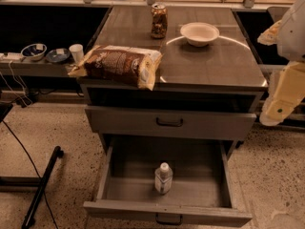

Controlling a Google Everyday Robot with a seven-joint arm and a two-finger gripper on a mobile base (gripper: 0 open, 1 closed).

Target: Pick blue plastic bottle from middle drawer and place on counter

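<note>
There is only one camera. It stands in front of the cabinet, higher than the counter [209, 61], and looks forward and down at it. It is at middle distance. The whole counter fills the upper half, the open drawer [167, 213] lies at the bottom edge, and the view goes straight into it, down on the bottle [163, 178]. The floor [52, 123] shows on both sides and a low shelf [28, 66] at the left. The gripper [272, 116] hangs at the right edge, nearer to the camera than the cabinet, beside the counter.
</note>
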